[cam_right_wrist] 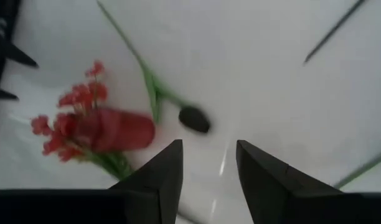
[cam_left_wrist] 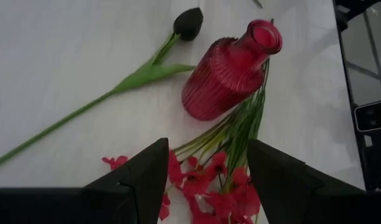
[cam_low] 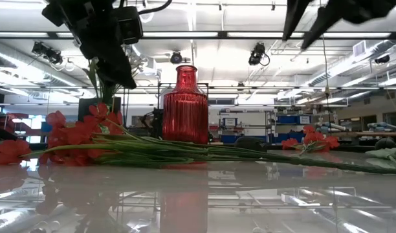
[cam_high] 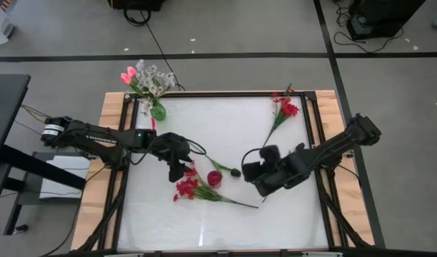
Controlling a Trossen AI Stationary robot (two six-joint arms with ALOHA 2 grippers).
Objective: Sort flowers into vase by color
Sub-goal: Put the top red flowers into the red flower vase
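STEP IN HAND (judged): pick-up approach on the red flower bunch, prior to loading it into the red vase.

END EFFECTORS
- Left gripper: above the table, approx. table centre, at 11 o'clock from the bunch's blooms. Wrist view shows both fingers spread wide, red blooms between them but lower down; nothing held.
- Right gripper: hovers at 3 o'clock from the vase, near the dark bud. Fingers apart, nothing gripped.

TASK ITEMS
- Red bunch: lies flat, blooms at 8 o'clock from the vase, stems running past the vase base toward 4 o'clock. Clustered red blooms, thin green stems.
- Red vase: ribbed glass, narrow neck, upright, empty.
- Dark bud w/ green stem: flat on table, just beside the vase at 2 o'clock.
- Second red flower: flat, near the table's far right corner.
- Green vase at far left corner: already holds pink tulips and white sprays.

NEXT MOVE (judged): lower left gripper onto the bunch, close on the stems near the blooms, lift, tip stems-down, thread into the vase's narrow neck. Req. careful alignment; the vase may tip if knocked.
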